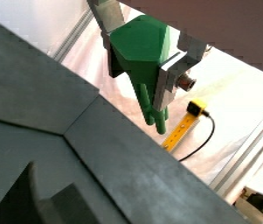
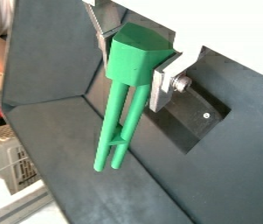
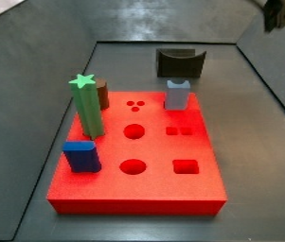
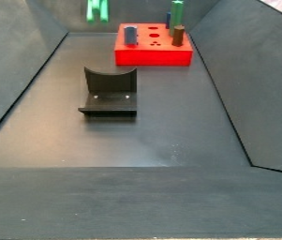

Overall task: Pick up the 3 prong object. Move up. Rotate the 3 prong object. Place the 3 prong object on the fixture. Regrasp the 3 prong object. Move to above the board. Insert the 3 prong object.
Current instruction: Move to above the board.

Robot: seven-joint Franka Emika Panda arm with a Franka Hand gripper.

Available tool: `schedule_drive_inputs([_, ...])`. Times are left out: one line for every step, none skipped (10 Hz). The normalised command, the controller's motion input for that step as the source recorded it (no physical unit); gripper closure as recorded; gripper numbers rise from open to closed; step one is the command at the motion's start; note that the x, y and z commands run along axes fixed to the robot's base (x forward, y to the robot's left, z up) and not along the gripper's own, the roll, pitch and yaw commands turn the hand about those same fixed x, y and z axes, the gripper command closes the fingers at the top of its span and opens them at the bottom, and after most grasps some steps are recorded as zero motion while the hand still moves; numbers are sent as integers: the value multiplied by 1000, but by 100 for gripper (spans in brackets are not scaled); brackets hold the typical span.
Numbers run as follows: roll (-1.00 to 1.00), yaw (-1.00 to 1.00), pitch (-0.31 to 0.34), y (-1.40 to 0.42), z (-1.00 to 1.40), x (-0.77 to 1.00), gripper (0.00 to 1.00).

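**Q:** Gripper, state and load?

**A:** Gripper (image 2: 140,66): silver plates clamped on the thick head of the 3 prong object (image 2: 121,114); rods hang free beyond the fingertips (image 1: 172,79), touching nothing.

**Q:** Arm pose, surroundings?

**A:** Raised high, largely out of both side views. Well below it: unoccupied fixture (image 4: 108,91), board (image 3: 138,151) holding four pieces.

Your two wrist cameras sit close beside the gripper (image 1: 157,83), flanking the green piece (image 2: 128,96) it carries. Your side cameras look down from opposite ends, sharing the red board (image 3: 138,161) and the fixture (image 4: 108,92), far below the gripper.
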Motion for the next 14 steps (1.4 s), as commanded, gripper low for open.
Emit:
schedule_drive_inputs([-47, 56, 60, -45, 1000, 50, 100])
schedule_drive_inputs([-50, 58, 76, -44, 1000, 48, 100])
schedule_drive_inputs([-50, 59, 84, -44, 1000, 46, 100])
schedule_drive_inputs([-51, 67, 91, -42, 1000, 42, 100])
schedule_drive_inputs([-54, 74, 91, -43, 1000, 42, 100])
schedule_drive_inputs([-56, 82, 93, -39, 1000, 36, 100])
schedule_drive_inputs([-60, 90, 91, -33, 868, 27, 100])
schedule_drive_inputs([-63, 97, 86, -23, 643, 18, 100])
schedule_drive_inputs([-64, 102, 75, -17, 476, 13, 100])
schedule_drive_inputs([-64, 103, 68, -18, 248, 8, 100])
schedule_drive_inputs([-1000, -98, -62, -1000, -102, -810, 100])
schedule_drive_inputs([-1000, -95, -76, -1000, -124, -823, 100])
schedule_drive_inputs([-1000, -98, -94, -1000, -127, -888, 100])
schedule_drive_inputs([-1000, -97, -104, -1000, -155, -943, 100])
